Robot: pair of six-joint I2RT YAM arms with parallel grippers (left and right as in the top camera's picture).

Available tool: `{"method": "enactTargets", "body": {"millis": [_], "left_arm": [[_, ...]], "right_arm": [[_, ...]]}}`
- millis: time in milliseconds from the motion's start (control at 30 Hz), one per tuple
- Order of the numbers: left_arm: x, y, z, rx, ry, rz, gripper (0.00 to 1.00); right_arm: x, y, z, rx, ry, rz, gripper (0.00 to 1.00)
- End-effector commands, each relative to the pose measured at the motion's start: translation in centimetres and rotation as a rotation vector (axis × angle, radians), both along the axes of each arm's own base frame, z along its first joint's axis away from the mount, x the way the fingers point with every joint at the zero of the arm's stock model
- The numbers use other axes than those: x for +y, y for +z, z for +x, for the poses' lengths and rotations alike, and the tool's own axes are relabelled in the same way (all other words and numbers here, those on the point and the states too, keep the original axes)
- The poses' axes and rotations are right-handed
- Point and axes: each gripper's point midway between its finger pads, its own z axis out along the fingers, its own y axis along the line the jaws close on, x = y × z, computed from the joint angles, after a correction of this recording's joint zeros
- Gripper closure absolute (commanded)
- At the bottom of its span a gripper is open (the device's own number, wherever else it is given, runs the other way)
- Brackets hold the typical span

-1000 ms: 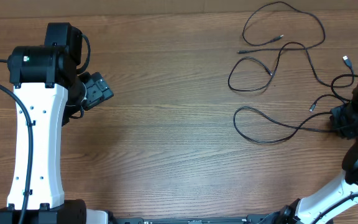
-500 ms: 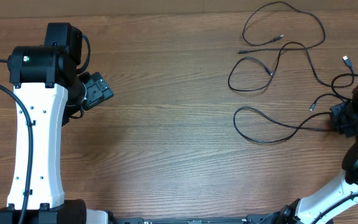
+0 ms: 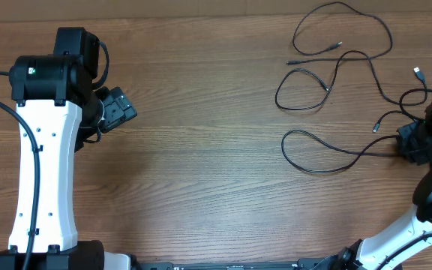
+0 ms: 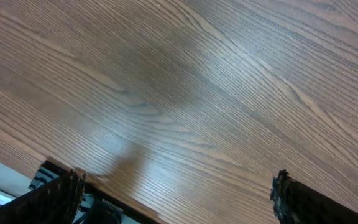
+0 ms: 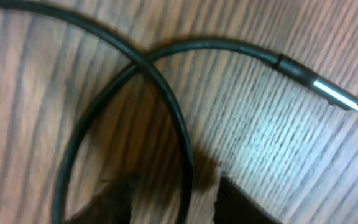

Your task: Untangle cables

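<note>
right fingers point(image 5: 114, 202) stand apart astride a crossed cable loop point(image 5: 166, 118) near a plug point(image 5: 328, 93); left fingers point(image 4: 297, 199) gape above the table point(image 4: 179, 93).

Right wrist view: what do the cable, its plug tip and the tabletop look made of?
Cable: likely black rubber or plastic jacket; smooth, faint sheen.
Plug tip: probably metal; bright silvery glint.
Tabletop: wood or wood-look laminate; brown grain lines, soft glare.

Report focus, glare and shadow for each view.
Overhead: sharp, evenly lit, cables crisp against the table. Left wrist: grain sharp, a soft shadow patch beside a pale sheen. Right wrist: very close, cable slightly soft, glare on the plug, jaws a dark blur at the bottom edge.
</note>
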Motion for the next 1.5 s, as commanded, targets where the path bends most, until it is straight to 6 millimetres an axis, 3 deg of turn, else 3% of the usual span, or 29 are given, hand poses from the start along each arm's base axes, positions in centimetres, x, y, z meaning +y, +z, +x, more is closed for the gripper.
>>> {"method": "enactTargets", "body": {"millis": [0, 67, 100, 233, 367, 500, 600, 700, 1000, 1300, 1467], "left_arm": [[0.0, -0.2, 0.0, 0.005, -0.005, 0.000, 0.01], [0.0, -0.2, 0.0, 0.005, -0.005, -0.001, 0.01], [0.0, -0.2, 0.0, 0.005, -0.005, 0.000, 0.00], [0.0, -0.2, 0.0, 0.005, -0.005, -0.001, 0.01], [0.0, -0.2, 0.0, 0.005, -0.005, -0.001, 0.00], [0.0, -0.2, 0.0, 0.005, -0.005, -0.001, 0.00], [0.0, -0.2, 0.0, 0.005, -0.005, -0.001, 0.01], [0.0, -0.2, 0.0, 0.005, -0.005, -0.001, 0.00], [0.0, -0.2, 0.0, 0.005, -0.005, -0.001, 0.00], [0.0, -0.2, 0.0, 0.005, -0.005, -0.001, 0.00], [0.0, -0.2, 0.0, 0.005, -0.005, -0.001, 0.01]], "right_arm": [[0.3, -0.4, -0.6, 0.026, -0.004, 0.021, 0.34], [0.4, 0.1, -0.5, 0.027, -0.004, 0.031, 0.12], [0.4, 0.5, -0.4, 0.022, -0.003, 0.037, 0.08], [0.4, 3.1, 0.0, -0.009, -0.006, 0.032, 0.07], [0.4, 6.8, 0.1, -0.082, -0.033, -0.010, 0.04], [1.7, 10.9, 0.7, -0.210, -0.019, 0.006, 0.03], [4.0, 14.4, 1.3, -0.327, 0.048, 0.044, 0.03], [6.1, 16.6, 1.4, -0.381, 0.122, 0.055, 0.03], [13.5, 21.6, 0.8, -0.465, 0.392, 0.027, 0.03], [20.0, 25.1, -2.0, -0.548, 0.604, 0.026, 0.04], [22.7, 25.5, -3.9, -0.590, 0.697, 0.035, 0.04]]}}
